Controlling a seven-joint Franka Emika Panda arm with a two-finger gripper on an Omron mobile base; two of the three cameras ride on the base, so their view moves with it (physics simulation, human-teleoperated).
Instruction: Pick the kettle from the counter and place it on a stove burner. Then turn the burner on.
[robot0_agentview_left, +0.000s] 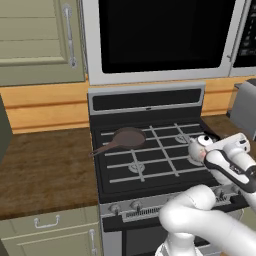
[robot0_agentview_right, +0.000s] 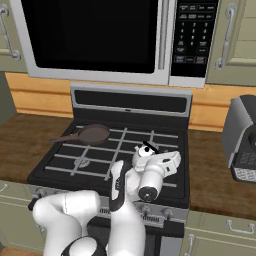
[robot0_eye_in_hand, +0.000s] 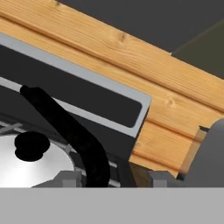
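The white kettle (robot0_agentview_left: 198, 145) (robot0_agentview_right: 144, 152) rests on the grate over the right front part of the black cooktop, on or just above a stove burner there. My gripper (robot0_agentview_left: 206, 151) (robot0_agentview_right: 152, 160) is right at its top. In the hand view the kettle lid (robot0_eye_in_hand: 26, 166) with its black knob lies at the lower left. The dark arched handle (robot0_eye_in_hand: 74, 131) runs down between my fingertips (robot0_eye_in_hand: 65, 178), which stand wide apart on both sides of it, so the gripper (robot0_eye_in_hand: 113, 179) is open. The left front stove burner (robot0_agentview_left: 136, 166) is bare.
A brown frying pan (robot0_agentview_left: 129, 136) (robot0_agentview_right: 93, 133) sits on the left rear burner, handle pointing left. Stove knobs (robot0_agentview_left: 135, 205) (robot0_agentview_right: 162, 214) line the front panel. A grey appliance (robot0_agentview_right: 242, 140) stands on the counter (robot0_agentview_right: 215, 172) to the right. A microwave hangs above.
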